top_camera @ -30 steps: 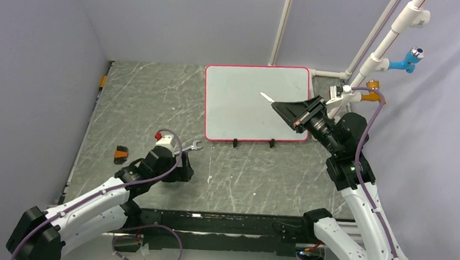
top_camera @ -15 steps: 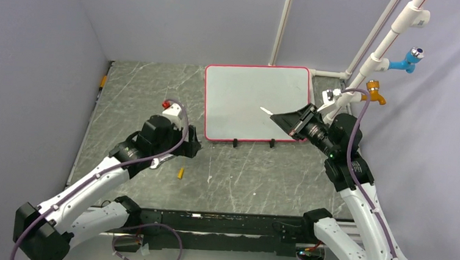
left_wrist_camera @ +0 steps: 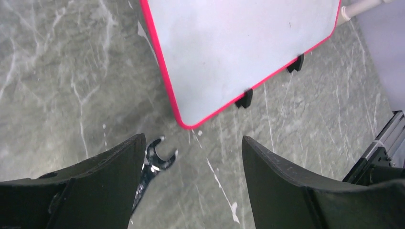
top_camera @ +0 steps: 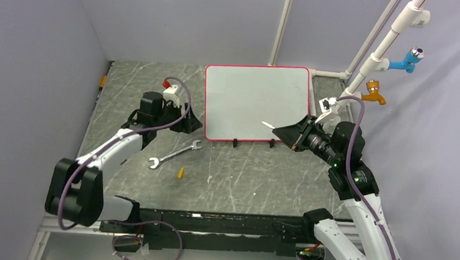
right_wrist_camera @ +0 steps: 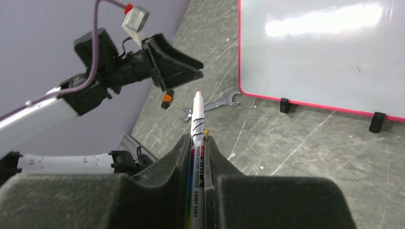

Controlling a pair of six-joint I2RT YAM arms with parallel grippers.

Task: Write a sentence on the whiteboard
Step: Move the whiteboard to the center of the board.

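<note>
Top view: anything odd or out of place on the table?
A wrench lies loose on the table off the whiteboard at its near-left corner, with a small yellow piece beside it. The wrench has no part in writing. The board is blank.

whiteboard point(top_camera: 254, 101): glossy, smooth | table point(top_camera: 243, 174): veined stone (matt) | wrench point(top_camera: 174, 155): shiny metal

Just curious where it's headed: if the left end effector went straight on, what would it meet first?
The left end effector would probably meet the whiteboard at its near corner, or the table just before it; depth is unclear.
</note>
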